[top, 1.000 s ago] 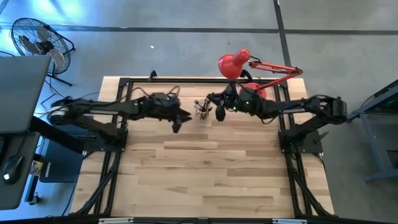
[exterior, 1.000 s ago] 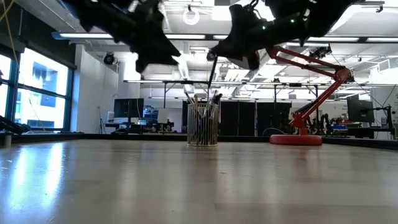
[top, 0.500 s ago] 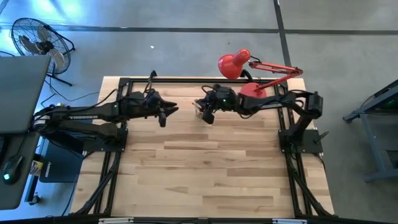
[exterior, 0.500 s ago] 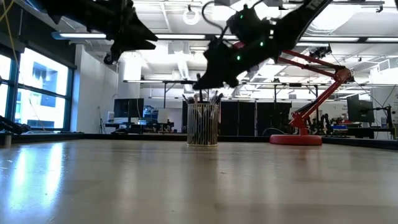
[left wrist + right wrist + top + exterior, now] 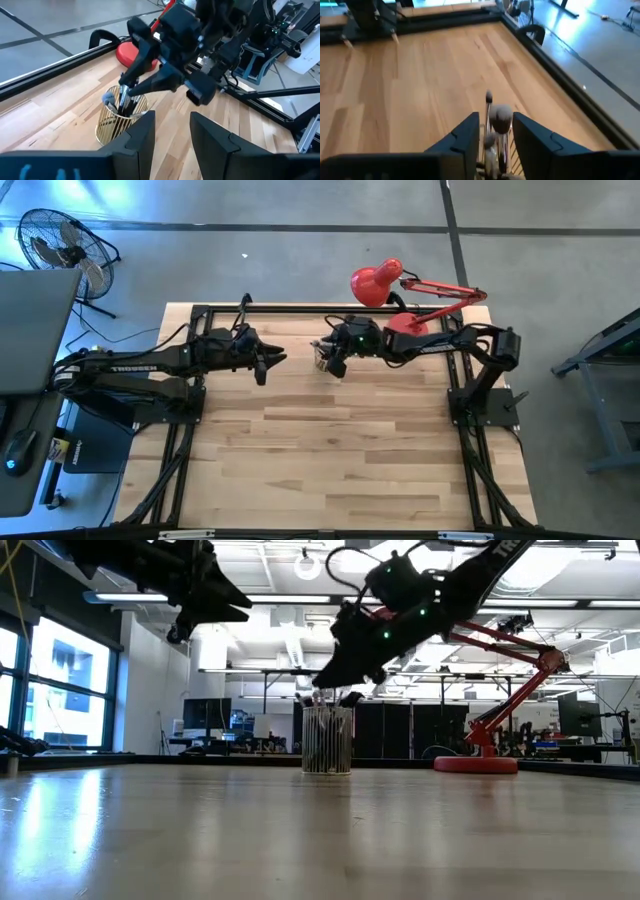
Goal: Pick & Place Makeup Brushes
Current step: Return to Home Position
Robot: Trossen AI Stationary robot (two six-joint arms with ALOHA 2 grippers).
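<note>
Several dark makeup brushes (image 5: 122,100) stand bristle-up in a gold wire cup (image 5: 116,125) near the table's far edge. The cup (image 5: 327,745) stands upright on its base. My right gripper (image 5: 496,120) is right above the cup (image 5: 322,358), slanting down from the right. It is open, and a round brush head (image 5: 501,117) stands between its fingers. The same gripper shows over the brush tops (image 5: 325,700) in the low view (image 5: 322,680) and in the left wrist view (image 5: 127,89). My left gripper (image 5: 172,117) (image 5: 262,368) is open and empty, raised to the left of the cup. My right gripper comes at the brush tops from above and from the table's right, with its fingers (image 5: 470,127) on either side of the brush heads. I cannot tell whether it touches any of them.
A red desk lamp (image 5: 380,285) stands on its base (image 5: 475,762) at the far right, close behind my right arm. A black frame rail (image 5: 300,308) runs along the far edge. Bare wooden tabletop (image 5: 330,450) stretches toward the near edge.
My right gripper moved toward the table's left and down over the cup. The brush it held hanging below it a second ago now stands among the others. My left gripper drew back toward the table's left and rose. It has kept nearly still for the last half second.
</note>
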